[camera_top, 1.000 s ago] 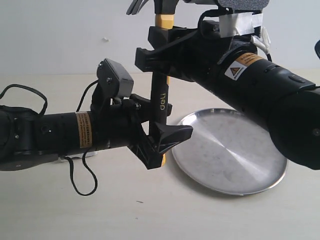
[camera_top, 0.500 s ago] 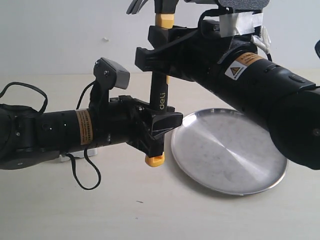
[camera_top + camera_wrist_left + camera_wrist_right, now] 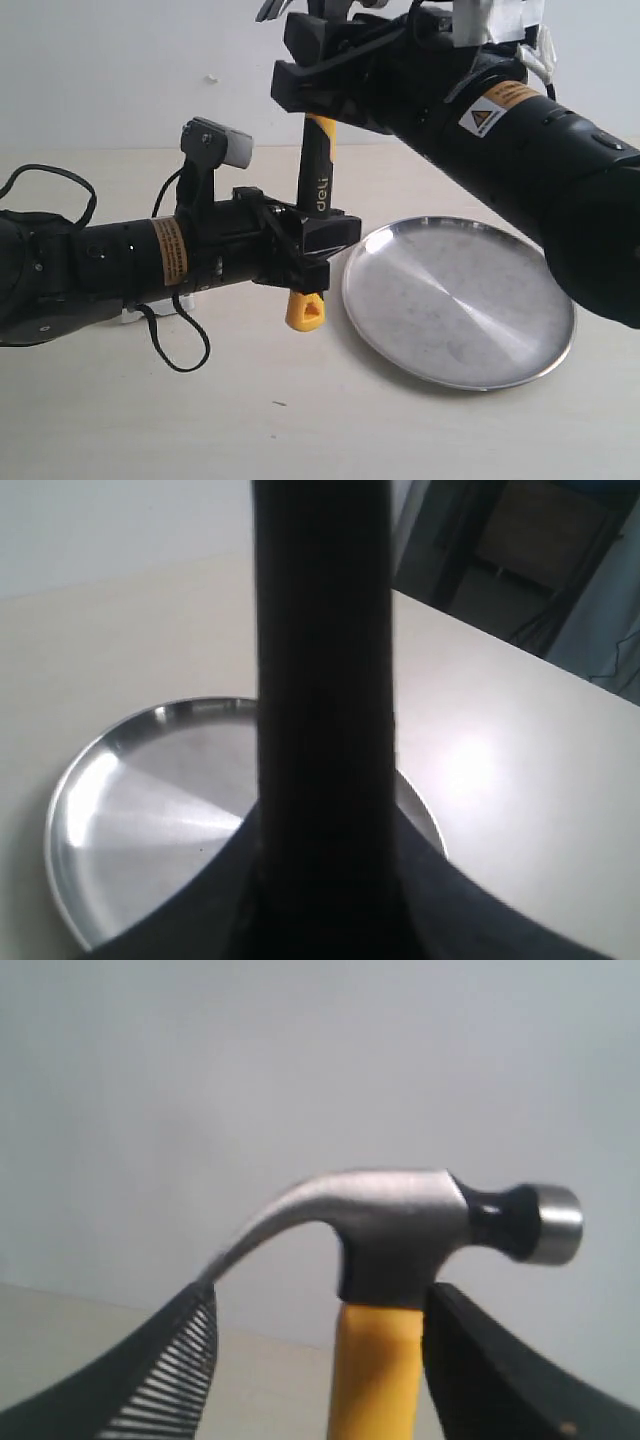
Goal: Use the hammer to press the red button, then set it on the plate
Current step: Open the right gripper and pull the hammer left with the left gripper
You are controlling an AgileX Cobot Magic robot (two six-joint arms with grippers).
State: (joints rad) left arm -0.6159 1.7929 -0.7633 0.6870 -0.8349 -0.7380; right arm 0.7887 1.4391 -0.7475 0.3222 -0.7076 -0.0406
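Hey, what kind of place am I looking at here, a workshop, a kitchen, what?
Most likely a robotics lab bench: a black left arm and right arm reach over a beige tabletop before a plain white wall, with a hammer and a metal plate as props.

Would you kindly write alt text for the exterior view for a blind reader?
The left end effector clamps an upright hammer low on its handle while the right end effector stands open near its head; a silver plate lies on the table beside it.
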